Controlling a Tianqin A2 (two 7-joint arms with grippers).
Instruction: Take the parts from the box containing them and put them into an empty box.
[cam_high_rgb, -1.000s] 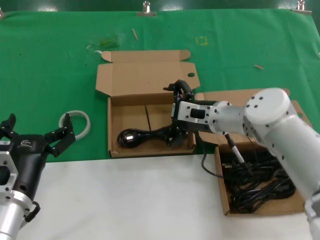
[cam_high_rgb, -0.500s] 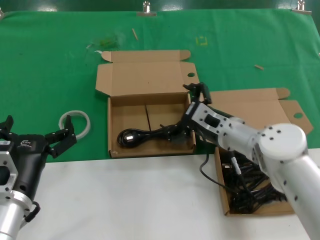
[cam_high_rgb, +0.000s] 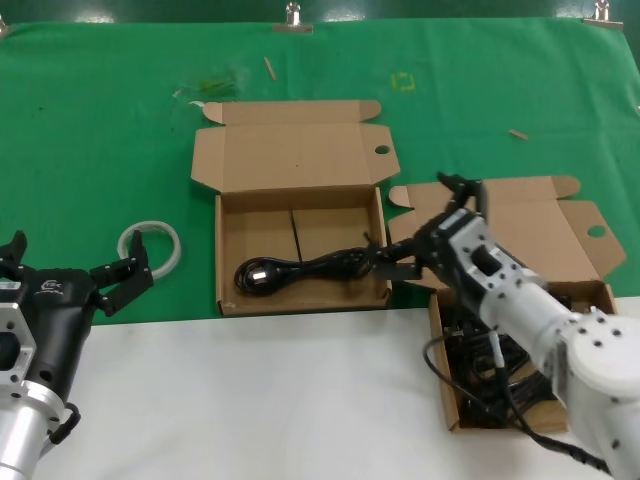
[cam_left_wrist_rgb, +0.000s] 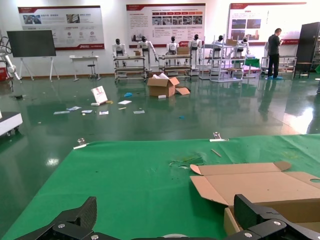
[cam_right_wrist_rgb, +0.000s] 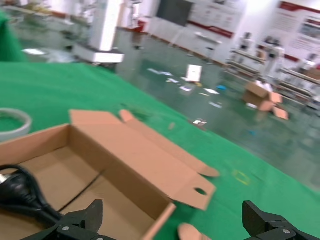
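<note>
Hovering between both boxes, the right claw (cam_high_rgb: 385, 262) spreads its fingers, seemingly empty; remaining cables (cam_high_rgb: 510, 375) lie nearer than it, right of the idle, open left claw (cam_high_rgb: 75, 272).

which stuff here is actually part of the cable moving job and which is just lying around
Part of the job:
- power cable already lying in the seamed-floor box
- remaining black cables in the right-hand box
- right gripper, open above the seamed-floor box's right wall
- left gripper, open, waiting at the near left

Just lying about:
- whitish ring
- green cloth
</note>
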